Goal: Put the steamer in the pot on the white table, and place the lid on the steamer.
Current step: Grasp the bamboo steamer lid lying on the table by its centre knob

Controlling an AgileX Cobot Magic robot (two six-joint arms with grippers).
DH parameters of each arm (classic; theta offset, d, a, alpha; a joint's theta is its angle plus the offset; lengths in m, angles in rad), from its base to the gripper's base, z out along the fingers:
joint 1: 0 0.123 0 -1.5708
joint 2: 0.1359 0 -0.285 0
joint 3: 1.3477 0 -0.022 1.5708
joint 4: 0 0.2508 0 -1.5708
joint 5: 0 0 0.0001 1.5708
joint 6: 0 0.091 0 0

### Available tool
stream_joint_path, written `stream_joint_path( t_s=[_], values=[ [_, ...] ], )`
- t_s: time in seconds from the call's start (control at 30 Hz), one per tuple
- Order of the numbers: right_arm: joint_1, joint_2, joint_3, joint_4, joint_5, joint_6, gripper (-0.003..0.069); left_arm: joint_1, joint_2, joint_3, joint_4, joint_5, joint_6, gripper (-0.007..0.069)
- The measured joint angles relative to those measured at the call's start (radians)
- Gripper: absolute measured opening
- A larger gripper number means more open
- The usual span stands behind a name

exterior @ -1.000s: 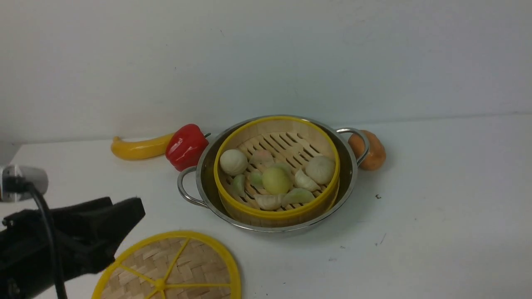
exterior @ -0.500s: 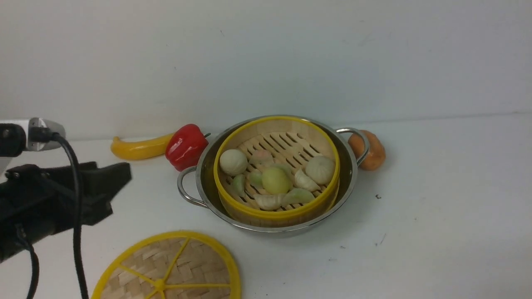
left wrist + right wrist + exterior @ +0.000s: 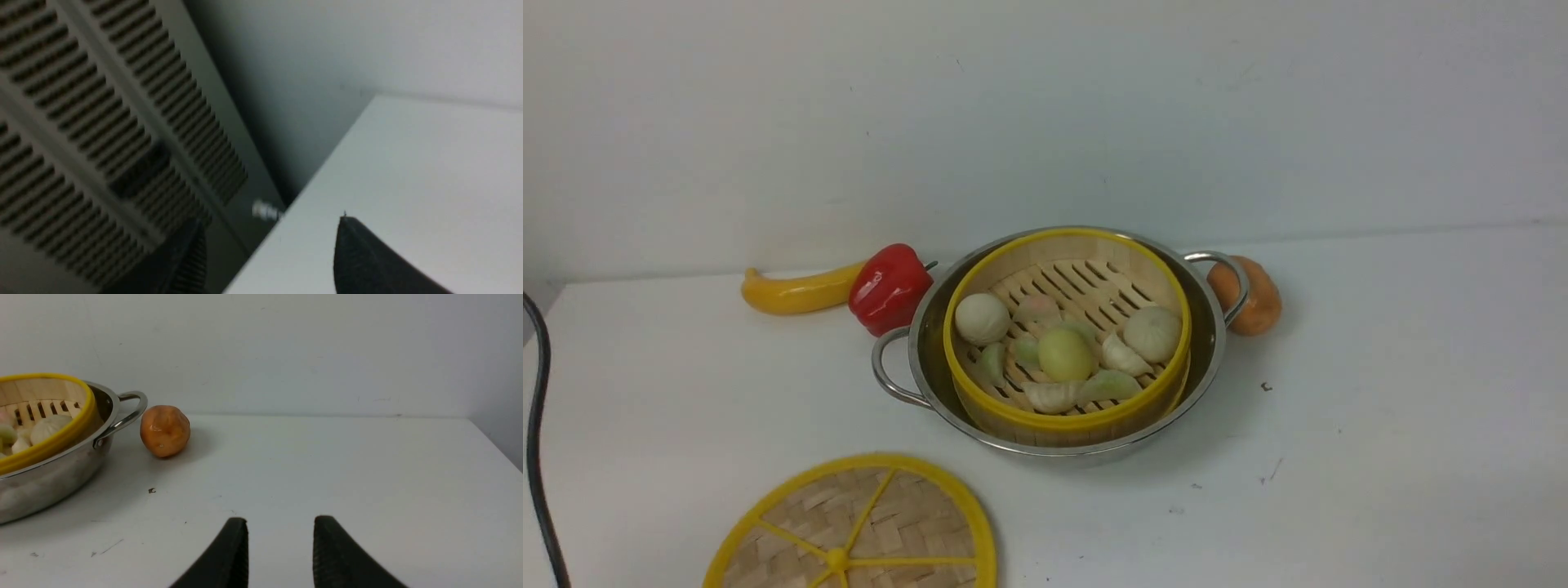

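Steamer (image 3: 1062, 422) inside pot (image 3: 929, 347), lid (image 3: 866, 531) apart on wide white table (image 3: 1380, 392)

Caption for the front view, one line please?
Steamer seated in the pot on the white table; lid lies flat nearer the camera, left of the pot, not yet on.

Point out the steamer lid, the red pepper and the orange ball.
lid (image 3: 898, 527), front view, woven bamboo top
red pepper (image 3: 889, 287), front view, glossy side
orange ball (image 3: 165, 430), right wrist view, front face
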Motion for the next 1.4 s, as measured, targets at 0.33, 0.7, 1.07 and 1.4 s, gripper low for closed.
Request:
stream_joint_path(
  t_s=[0.33, 0.7, 1.07, 1.4],
  values=[
    [0.017, 0.000, 0.000, 0.000, 0.000, 0.000, 0.0244, 0.000, 0.010, 0.000, -1.438, 0.010, 1.352, 0.0395],
    [0.019, 0.000, 0.000, 0.000, 0.000, 0.000, 0.0244, 0.000, 0.265, -0.097, -1.891, 0.186, 1.982, 0.0395],
    [0.019, 0.000, 0.000, 0.000, 0.000, 0.000, 0.0244, 0.000, 0.537, -0.207, -1.797, 0.289, 1.932, 0.0395],
    [0.019, 0.000, 0.000, 0.000, 0.000, 0.000, 0.0244, 0.000, 0.573, -0.212, -1.843, 0.261, 1.921, 0.0392]
  ],
)
